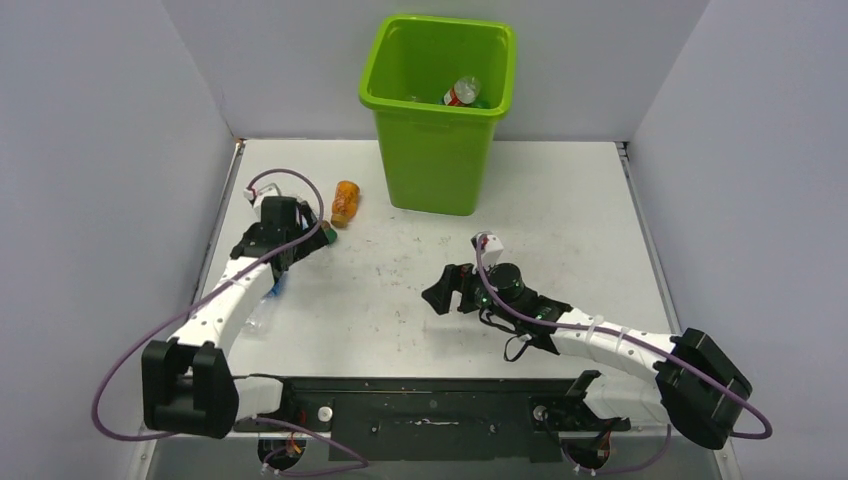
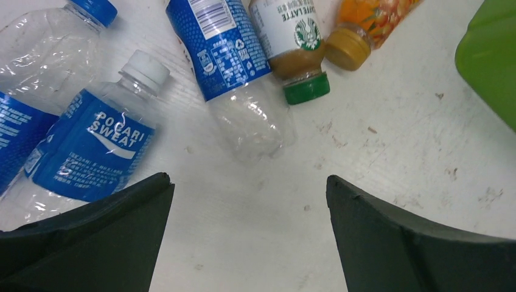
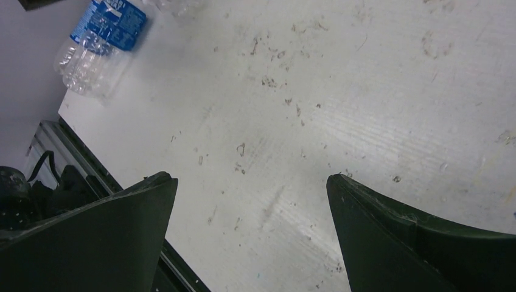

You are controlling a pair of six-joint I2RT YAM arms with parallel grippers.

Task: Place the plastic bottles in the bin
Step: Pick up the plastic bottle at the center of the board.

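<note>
At 9 o'clock on the table (image 1: 570, 220), the left gripper (image 2: 248, 182) hangs spread over crowded bottles (image 2: 219, 48), the right gripper (image 3: 251, 179) gaping empty at centre; closing here could pinch two or skid one, short of the 12 o'clock bin (image 1: 432, 160).

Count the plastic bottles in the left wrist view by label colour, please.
Clear plastic bottles with blue labels: 3
Brown latte bottle with white label and green cap: 1
Orange plastic bottle with orange label: 1
Total: 5
</note>
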